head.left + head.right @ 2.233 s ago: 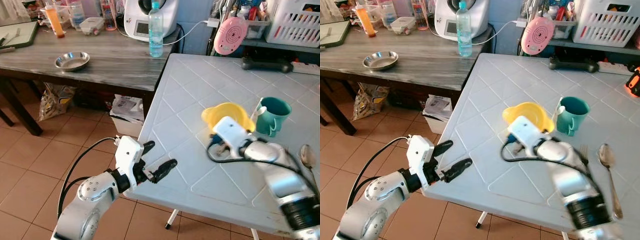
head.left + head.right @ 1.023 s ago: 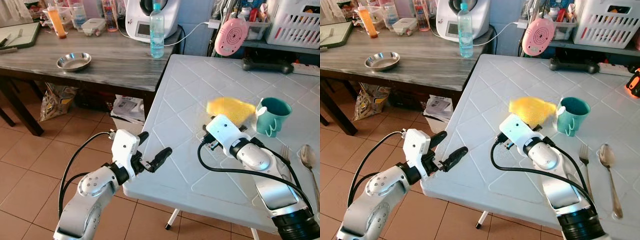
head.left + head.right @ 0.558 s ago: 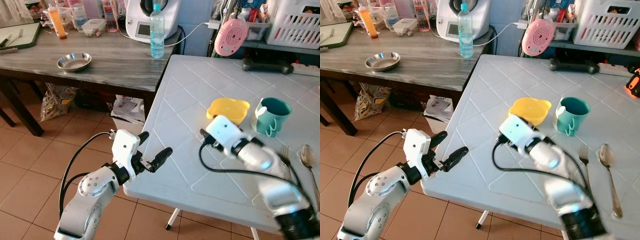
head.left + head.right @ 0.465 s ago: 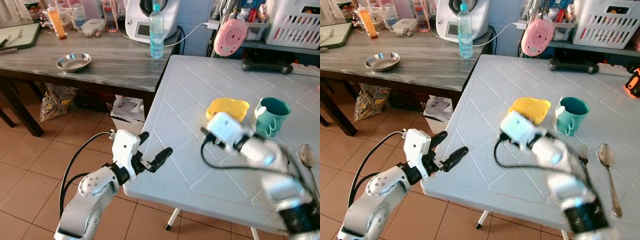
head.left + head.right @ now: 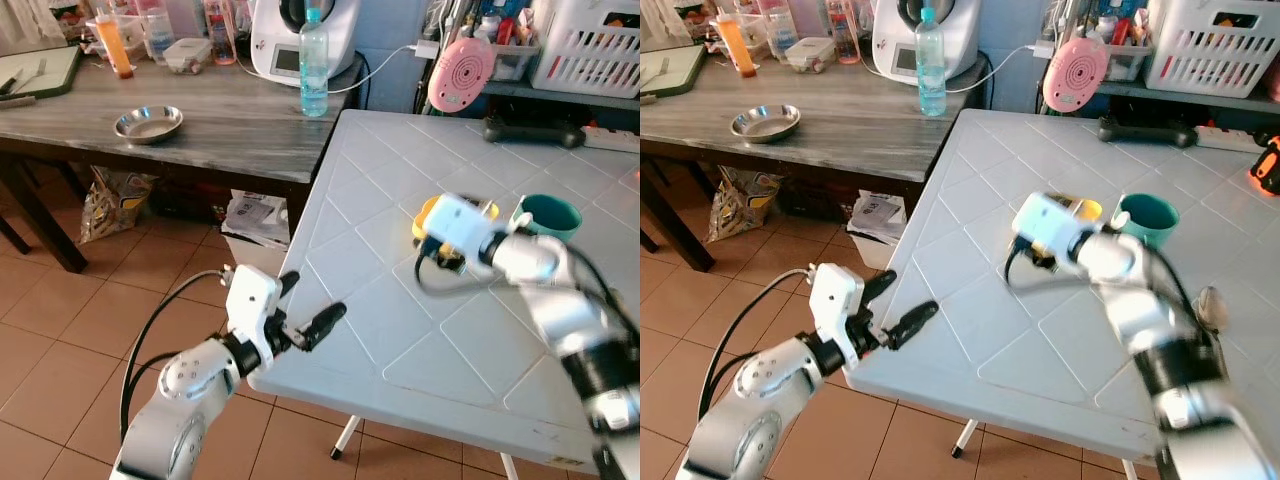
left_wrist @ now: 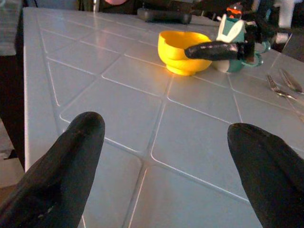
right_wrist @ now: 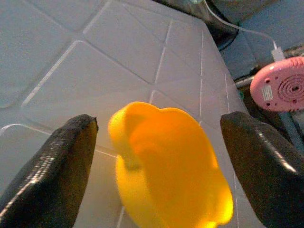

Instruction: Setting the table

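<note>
**What's on the two tabletops**

White tabletop [image 5: 380, 300]: one yellow bowl [image 6: 183, 52], one teal mug [image 5: 1145, 220], one fork [image 6: 280, 89], one spoon [image 5: 1208, 298], one black handset [image 5: 1145, 130].

Wooden tabletop [image 5: 200, 120]: one steel dish [image 5: 148, 123], one water bottle [image 5: 313, 62], one orange bottle [image 5: 110, 42], one white kitchen machine [image 5: 290, 35], one lidded food box [image 5: 187, 53].

Behind: one pink fan [image 5: 460, 73], one white basket [image 5: 595, 45].
</note>
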